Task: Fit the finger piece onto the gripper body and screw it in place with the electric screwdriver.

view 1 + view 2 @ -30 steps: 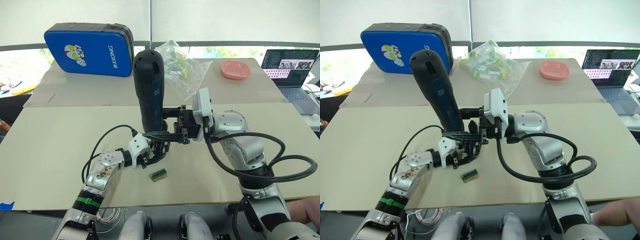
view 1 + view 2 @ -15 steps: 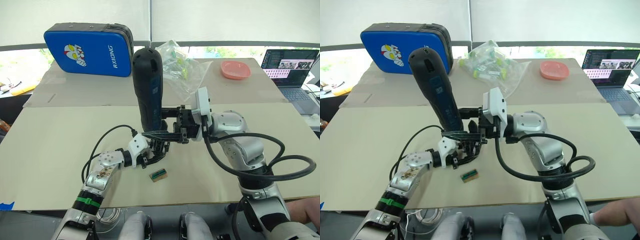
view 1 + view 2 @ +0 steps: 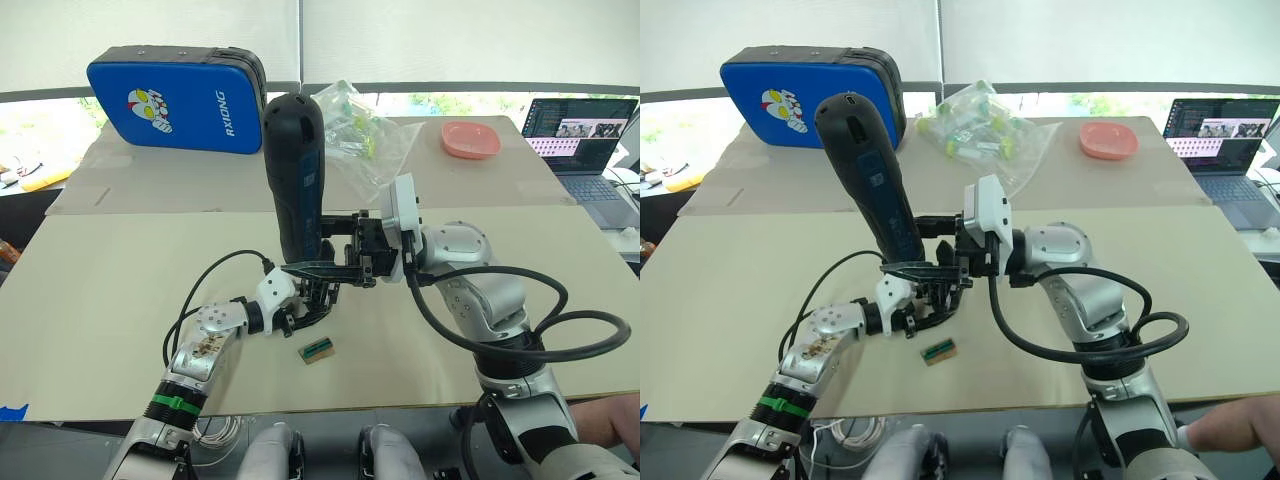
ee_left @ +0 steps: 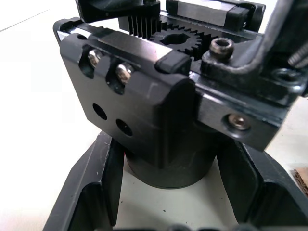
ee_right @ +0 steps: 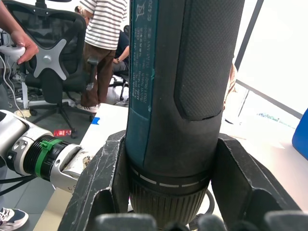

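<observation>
Head views: thick matte-black cylindrical electric screwdriver [image 3: 298, 175] standing near upright above the middle of the pale table [image 3: 110, 290], rounded end up, tapering end down; right claw [image 3: 340, 243] clenched around its lower barrel; directly beneath, small black gripper body [image 3: 316, 292] with chunky round base and linkages, grasped from the left by the left claw [image 3: 300, 306]; long pointed black near finger of the right claw lying level above the body, screw and bit tip too hidden to confirm whether the finger piece is seated; small tan-and-green block [image 3: 317, 349] on the table just in front; blue padded case [image 3: 175, 85], clear bag of small parts [image 3: 360, 125], pink dish [image 3: 471, 139] and open laptop [image 3: 578, 130] well apart at the far side.

Left wrist view: gripper body [image 4: 168, 120] wedged between both black fingers [image 4: 91, 192], round base low in the grip; gear teeth and several screw heads showing on top; rigid and light by the look, best held by that round base, clear of the linkages.

Right wrist view: screwdriver barrel [image 5: 178, 96] clamped between both black fingers [image 5: 103, 183] just above the ribbed collar; textured sleeve likely giving good purchase; tool probably top-heavy held so low, prone to tipping; people and office chairs in the background.
</observation>
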